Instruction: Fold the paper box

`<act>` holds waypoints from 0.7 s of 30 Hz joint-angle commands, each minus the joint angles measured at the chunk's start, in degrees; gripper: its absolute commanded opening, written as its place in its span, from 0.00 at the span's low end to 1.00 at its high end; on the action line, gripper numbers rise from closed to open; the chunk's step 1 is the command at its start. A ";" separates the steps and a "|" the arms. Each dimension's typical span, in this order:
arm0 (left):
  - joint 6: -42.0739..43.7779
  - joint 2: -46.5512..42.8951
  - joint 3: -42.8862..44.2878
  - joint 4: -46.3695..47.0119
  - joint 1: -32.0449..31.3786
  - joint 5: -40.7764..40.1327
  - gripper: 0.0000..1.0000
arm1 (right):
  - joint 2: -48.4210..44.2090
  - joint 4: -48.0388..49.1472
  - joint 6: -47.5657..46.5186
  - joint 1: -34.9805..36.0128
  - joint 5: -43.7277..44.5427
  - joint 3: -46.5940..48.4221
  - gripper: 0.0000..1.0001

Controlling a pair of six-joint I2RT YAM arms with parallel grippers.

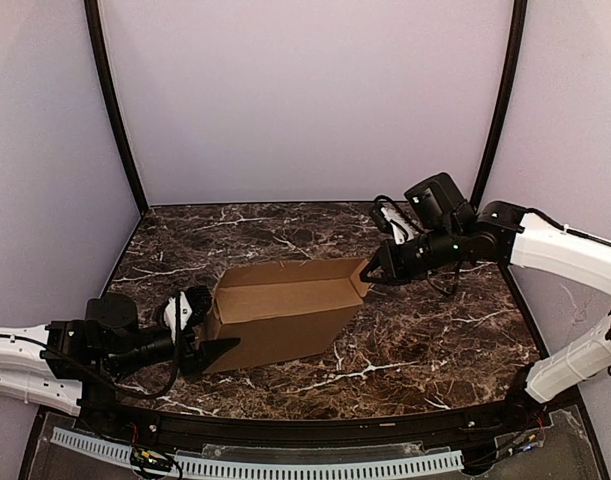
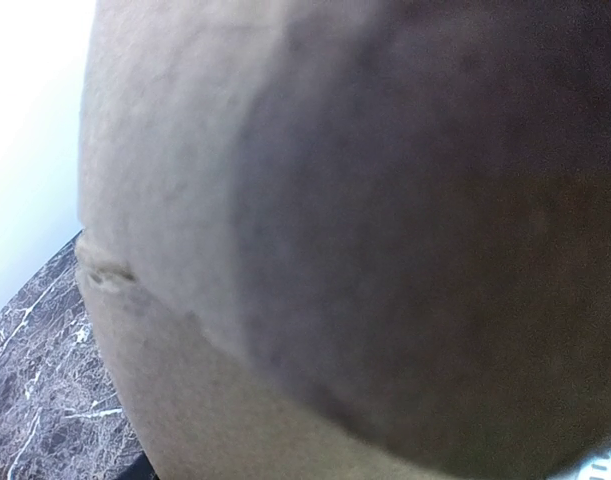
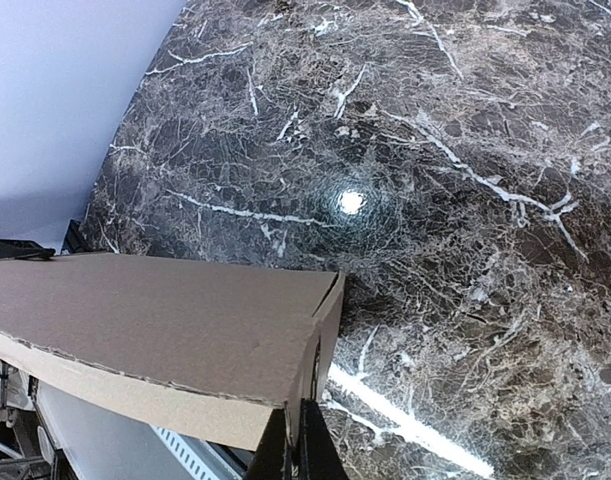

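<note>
Surroundings: pale lilac walls (image 1: 305,100) on three sides, with a black pole (image 1: 115,110) in each far corner.
Desk (image 1: 435,340): dark marble with white veins; the right wrist view shows a small bright glint of light on it.
Paper box (image 1: 285,310): brown corrugated cardboard, partly folded, with its long panels raised and the top open. It is held up above the middle of the desk, the left end nearer the arm bases and the right end further back.
Left claw (image 1: 213,322): at the box's left end. One finger is at the upper edge of that end and the other lies along the front face, well above the desk. The fingers stand apart with the cardboard between them; whether they press on it cannot be told.
Left wrist view: blurred brown cardboard fills nearly the whole view, with a strip of marble at the lower left.
Right claw (image 1: 368,272): closed, with its tips at the box's far right corner and touching the edge of the cardboard there. The edge of the cardboard runs in between the fingers.
Right arm: reaches in from the right side, well above the desk.
</note>
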 commanded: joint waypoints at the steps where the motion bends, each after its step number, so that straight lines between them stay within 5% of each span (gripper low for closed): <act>1: -1.13 -2.00 -0.91 1.70 -0.22 5.17 0.01 | -1.14 5.23 -1.59 0.93 0.65 -1.60 0.00; 21: -3.58 2.65 -0.52 6.48 -0.20 6.59 0.01 | -5.05 9.59 1.71 5.40 7.08 -5.39 0.00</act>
